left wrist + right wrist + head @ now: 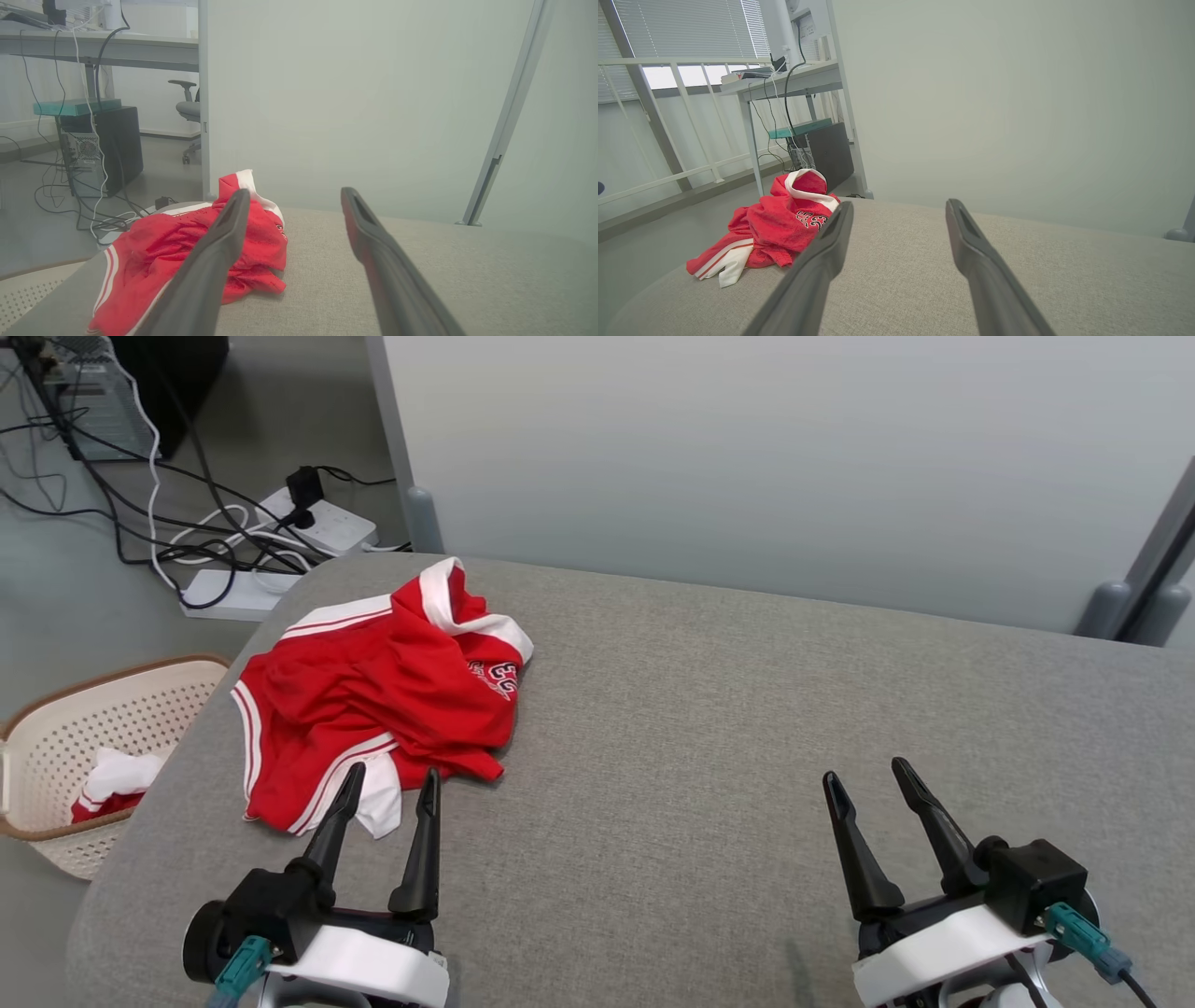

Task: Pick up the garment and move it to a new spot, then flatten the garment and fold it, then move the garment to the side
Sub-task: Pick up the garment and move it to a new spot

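Observation:
The garment [373,695] is a red piece with white trim and stripes, lying crumpled at the far left of the grey fabric table [709,709]. My left gripper [392,782] is open, its fingertips at the garment's near edge, nothing between them. In the left wrist view the garment [154,252] lies just ahead and left of that open gripper [294,196]. My right gripper [866,775] is open over bare table at the lower right, far from the garment. From the right wrist view the garment [770,226] lies to the left of that gripper [899,207].
A cream perforated basket [65,737] with red and white cloth inside stands on the floor left of the table. Power strips and cables [271,537] lie on the floor behind it. A pale partition wall [747,448] runs along the table's far edge.

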Tool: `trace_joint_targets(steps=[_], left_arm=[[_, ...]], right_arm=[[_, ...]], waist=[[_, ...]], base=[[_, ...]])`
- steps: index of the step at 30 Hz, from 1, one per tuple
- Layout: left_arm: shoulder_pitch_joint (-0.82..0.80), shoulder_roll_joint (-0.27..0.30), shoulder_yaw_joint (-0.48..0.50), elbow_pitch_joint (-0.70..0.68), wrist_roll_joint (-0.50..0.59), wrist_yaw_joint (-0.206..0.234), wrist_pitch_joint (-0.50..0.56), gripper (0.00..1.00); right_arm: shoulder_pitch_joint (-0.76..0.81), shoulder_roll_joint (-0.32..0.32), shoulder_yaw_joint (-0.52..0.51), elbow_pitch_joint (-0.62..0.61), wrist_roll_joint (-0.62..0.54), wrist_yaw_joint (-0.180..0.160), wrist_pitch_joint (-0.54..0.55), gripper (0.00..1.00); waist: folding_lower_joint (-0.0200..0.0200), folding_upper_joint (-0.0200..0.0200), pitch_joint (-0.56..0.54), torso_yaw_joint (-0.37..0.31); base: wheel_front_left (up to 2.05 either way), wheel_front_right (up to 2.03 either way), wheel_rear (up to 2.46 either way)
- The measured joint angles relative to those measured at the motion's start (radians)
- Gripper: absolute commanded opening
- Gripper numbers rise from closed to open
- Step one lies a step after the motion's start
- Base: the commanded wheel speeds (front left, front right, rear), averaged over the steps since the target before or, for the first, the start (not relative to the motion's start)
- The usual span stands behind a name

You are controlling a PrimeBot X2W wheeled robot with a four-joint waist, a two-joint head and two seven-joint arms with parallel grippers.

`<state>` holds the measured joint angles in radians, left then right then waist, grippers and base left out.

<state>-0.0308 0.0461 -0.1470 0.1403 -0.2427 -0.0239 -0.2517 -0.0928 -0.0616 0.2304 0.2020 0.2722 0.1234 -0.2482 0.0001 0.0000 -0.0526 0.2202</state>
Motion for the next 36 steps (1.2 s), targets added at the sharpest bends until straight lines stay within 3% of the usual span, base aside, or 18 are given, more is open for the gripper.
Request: trace_joint_targets(steps=[15, 36], left_arm=[[0.002, 0.0, 0.012, 0.007, 0.005, 0.034, 0.0, 1.0], [-0.011, 0.0, 0.024, 0.045, 0.005, 0.052, 0.0, 1.0]], right_arm=[[0.001, -0.004, 0.006, 0.001, 0.003, 0.0, 0.0, 1.0], [0.001, -0.008, 0.009, 0.001, 0.01, 0.0, 0.0, 1.0]], waist=[[0.0, 0.0, -0.007, 0.045], [0.0, 0.0, 0.022, 0.021]], base=[[0.0, 0.0, 0.0], [0.0, 0.0, 0.0]])
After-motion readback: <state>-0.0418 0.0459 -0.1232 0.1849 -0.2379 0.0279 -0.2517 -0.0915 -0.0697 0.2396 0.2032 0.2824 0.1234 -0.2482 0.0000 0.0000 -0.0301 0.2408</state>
